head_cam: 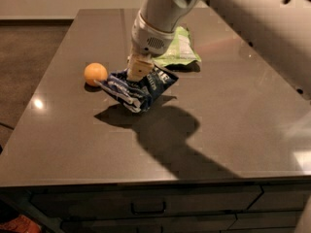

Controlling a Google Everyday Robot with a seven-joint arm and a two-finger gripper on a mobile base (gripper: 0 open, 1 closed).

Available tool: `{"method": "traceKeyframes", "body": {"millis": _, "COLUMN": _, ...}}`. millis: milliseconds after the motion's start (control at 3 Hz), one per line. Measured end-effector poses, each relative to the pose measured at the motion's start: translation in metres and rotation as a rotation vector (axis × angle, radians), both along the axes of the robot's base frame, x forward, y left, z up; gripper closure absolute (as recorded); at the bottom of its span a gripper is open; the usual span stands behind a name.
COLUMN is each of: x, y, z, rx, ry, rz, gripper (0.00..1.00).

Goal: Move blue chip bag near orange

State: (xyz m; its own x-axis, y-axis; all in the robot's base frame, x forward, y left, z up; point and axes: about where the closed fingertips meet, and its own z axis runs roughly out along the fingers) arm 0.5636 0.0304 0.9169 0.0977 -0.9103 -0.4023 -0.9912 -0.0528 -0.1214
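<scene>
Gripper [138, 73] fingers pinch the crumpled blue chip bag [141, 89] just right of the orange [95, 74]; a light-green chip bag [181, 46] lies farther back.

My arm on the feed: a smooth pale shell ending in tan fingers.

I see a broad, rounded, pale-grey plastic arm link [243, 18] with a few small dark round holes dotted along its shell. It narrows into a fat white cylindrical wrist [155, 30], which carries a darker oval patch of fine perforations and a thin seam ring near its lower rim. Below that, my short, blocky two-finger gripper [137, 73] is matte tan-beige against the glossier casing. It sits on top of the crinkled dark-blue foil chip bag [146, 87], its fingers pinched together into the foil.
</scene>
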Motion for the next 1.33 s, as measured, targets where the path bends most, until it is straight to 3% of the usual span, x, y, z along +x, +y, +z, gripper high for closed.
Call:
{"method": "traceKeyframes", "body": {"millis": 333, "x": 0.011, "y": 0.016, "z": -0.002, "rx": 0.01, "ry": -0.009, "rz": 0.014, "gripper": 1.0}}
{"method": "traceKeyframes", "body": {"millis": 667, "x": 0.016, "y": 0.029, "z": -0.007, "rx": 0.013, "ry": -0.001, "rz": 0.022, "gripper": 0.83}}
{"method": "traceKeyframes", "body": {"millis": 1000, "x": 0.021, "y": 0.038, "z": -0.013, "rx": 0.014, "ry": 0.003, "rz": 0.023, "gripper": 0.51}}
{"method": "traceKeyframes", "body": {"millis": 1333, "x": 0.022, "y": 0.037, "z": -0.018, "rx": 0.011, "ry": 0.006, "rz": 0.017, "gripper": 0.28}}
